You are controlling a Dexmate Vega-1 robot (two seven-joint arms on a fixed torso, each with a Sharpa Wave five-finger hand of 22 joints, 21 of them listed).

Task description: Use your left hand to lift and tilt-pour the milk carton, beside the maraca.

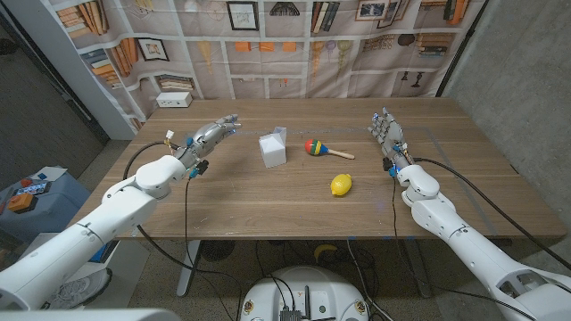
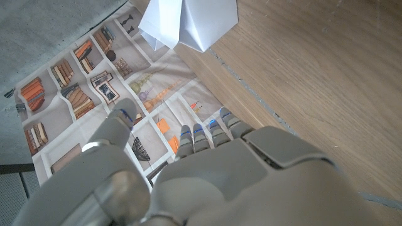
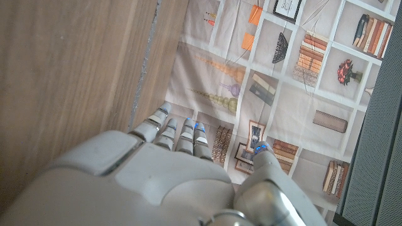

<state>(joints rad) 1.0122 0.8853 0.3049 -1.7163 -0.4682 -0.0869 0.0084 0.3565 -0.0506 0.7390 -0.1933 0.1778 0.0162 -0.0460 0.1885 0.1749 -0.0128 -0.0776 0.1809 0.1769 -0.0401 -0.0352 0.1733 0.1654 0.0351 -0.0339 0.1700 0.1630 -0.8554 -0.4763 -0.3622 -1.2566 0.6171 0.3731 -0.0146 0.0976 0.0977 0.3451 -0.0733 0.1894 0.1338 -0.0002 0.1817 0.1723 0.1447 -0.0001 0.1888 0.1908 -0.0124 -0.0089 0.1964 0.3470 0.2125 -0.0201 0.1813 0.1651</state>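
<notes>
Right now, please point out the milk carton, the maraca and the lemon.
milk carton (image 1: 273, 150): head view, front face.
maraca (image 1: 313, 146): head view, round coloured head.
lemon (image 1: 341, 185): head view, middle of fruit.

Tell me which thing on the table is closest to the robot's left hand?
The white milk carton. It stands nearer the left hand than the maraca or lemon.

The white left arm enters from the lower left of the head view, its grey left hand (image 1: 211, 135) reaching toward the frame's centre, fingers (image 1: 230, 122) extended, apart and holding nothing. The white right arm enters from the lower right; the grey right hand (image 1: 387, 132) is held level at right of centre, fingers straight, empty.
</notes>
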